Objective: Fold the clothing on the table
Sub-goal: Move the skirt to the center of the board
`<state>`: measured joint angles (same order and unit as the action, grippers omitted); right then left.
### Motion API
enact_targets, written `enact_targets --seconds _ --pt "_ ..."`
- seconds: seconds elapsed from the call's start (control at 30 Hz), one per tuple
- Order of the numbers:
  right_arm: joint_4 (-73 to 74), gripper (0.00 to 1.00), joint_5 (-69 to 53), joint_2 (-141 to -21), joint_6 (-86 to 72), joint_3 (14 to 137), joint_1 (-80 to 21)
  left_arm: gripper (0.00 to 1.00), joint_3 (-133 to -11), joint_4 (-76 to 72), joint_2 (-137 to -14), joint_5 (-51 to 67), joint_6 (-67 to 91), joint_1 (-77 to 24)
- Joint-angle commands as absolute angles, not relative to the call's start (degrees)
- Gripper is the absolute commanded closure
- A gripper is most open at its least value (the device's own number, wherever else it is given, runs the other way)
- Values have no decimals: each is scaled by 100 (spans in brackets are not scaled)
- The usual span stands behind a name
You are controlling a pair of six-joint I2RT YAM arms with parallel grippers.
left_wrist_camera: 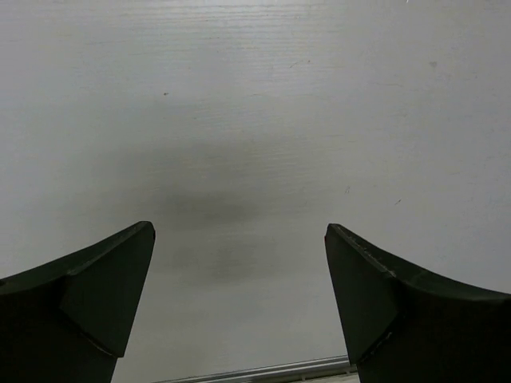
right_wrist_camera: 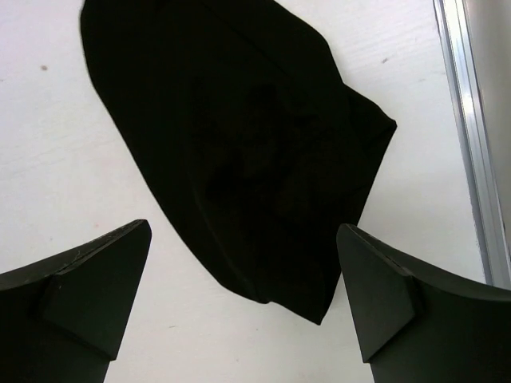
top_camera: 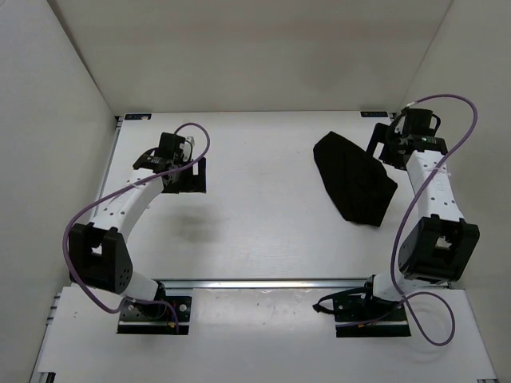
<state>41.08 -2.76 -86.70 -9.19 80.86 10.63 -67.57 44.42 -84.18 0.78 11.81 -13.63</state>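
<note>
Spread wide and empty, the right claw (right_wrist_camera: 243, 230) hangs near the clothing (right_wrist_camera: 239, 136), a black crumpled heap filling the upper middle of its wrist view and lying right of centre on the white surface (top_camera: 255, 215) seen from above. At left, the left claw (left_wrist_camera: 239, 227) is equally parted, holding nothing. Soft, limp and probably light, the fabric should suit a pinch at an outer edge or corner. No label or writing shows.
</note>
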Motion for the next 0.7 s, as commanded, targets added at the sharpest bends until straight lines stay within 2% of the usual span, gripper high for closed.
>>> enact_targets --seconds 0.0,0.13,0.33,0.5,0.6,0.63,0.67 --pt "3692 1 -175 -8701 -914 7990 1300 1 -6759 4316 -7937 -176 1204 -1371" --pt "3516 1 -387 -9043 -888 7972 1520 2 -6627 4087 -7717 -158 1213 -1353" --pt "3279 1 -18 -9684 -633 8103 1328 1 -6495 3938 -7551 -71 1379 -1415" --pt "3155 2 -105 -10422 -483 8279 1178 1 -5767 3490 -7059 316 1678 -1371" --pt "3173 7 -71 -10765 -510 8560 1098 1 -5581 3297 -6839 316 1819 -1371" --pt "3147 12 -88 -10906 -510 8604 1090 1 -5546 3279 -6751 334 1802 -1328" --pt "3129 23 -53 -10959 -475 8657 1064 1 -5502 3270 -6707 369 1837 -1310"
